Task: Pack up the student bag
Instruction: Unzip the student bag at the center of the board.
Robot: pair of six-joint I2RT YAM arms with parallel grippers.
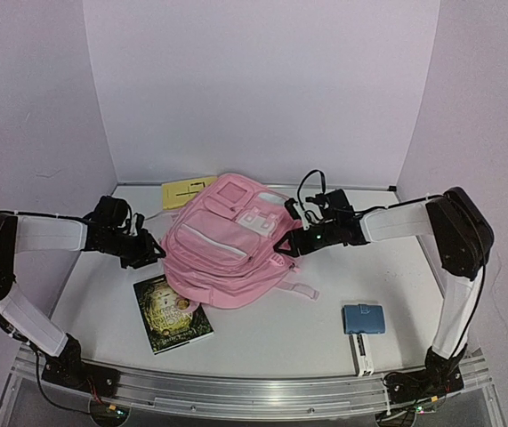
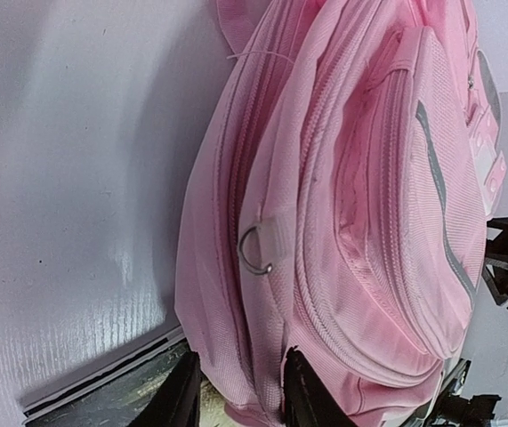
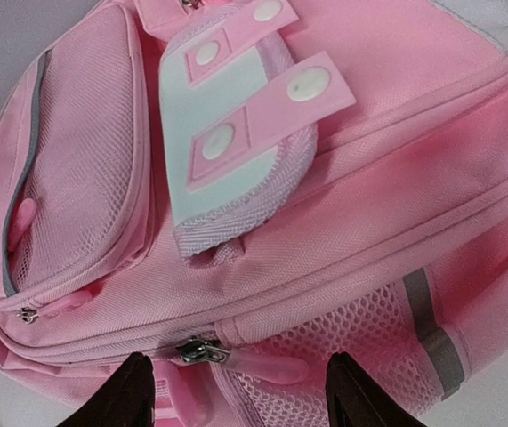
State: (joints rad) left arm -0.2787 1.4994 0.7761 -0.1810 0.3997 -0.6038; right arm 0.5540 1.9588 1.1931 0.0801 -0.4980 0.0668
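Over on the left, the left gripper (image 1: pixel 156 253) is low at the student bag's (image 1: pixel 222 258) flank. Its jaws are parted and straddle the lower seam; a sliver of gap shows on one side, so it looks released rather than pinching, though the wrist view is tight there. Just in front of that gripper, a dark book (image 1: pixel 172 313) lies flat on the bench (image 1: pixel 271 334), its corner tucked up against the bag. Behind the gripper, a yellow sheet (image 1: pixel 187 190) sits by the back wall, unpacked.

Centre stage, the pink bag lies face up between the two grippers, front pockets upward, every zip in view closed.

On to the right: the right gripper (image 3: pixel 237 360) hovers against the bag's side. Its jaws are wide and hold nothing, with a zip pull (image 3: pixel 202 351) sitting right between them. My read is that opening comes first, and that step is not done. Nearer the arm bases from that gripper, well apart from the bag, wait a blue case (image 1: pixel 364 318) and a small white item (image 1: pixel 363 354).

So packing has barely begun: every loose item in view is outside.

The bench is white and matte, with a metal rail (image 1: pixel 262 391) along the near edge. Plain pale lilac walls (image 1: pixel 262 89) close in on three sides.
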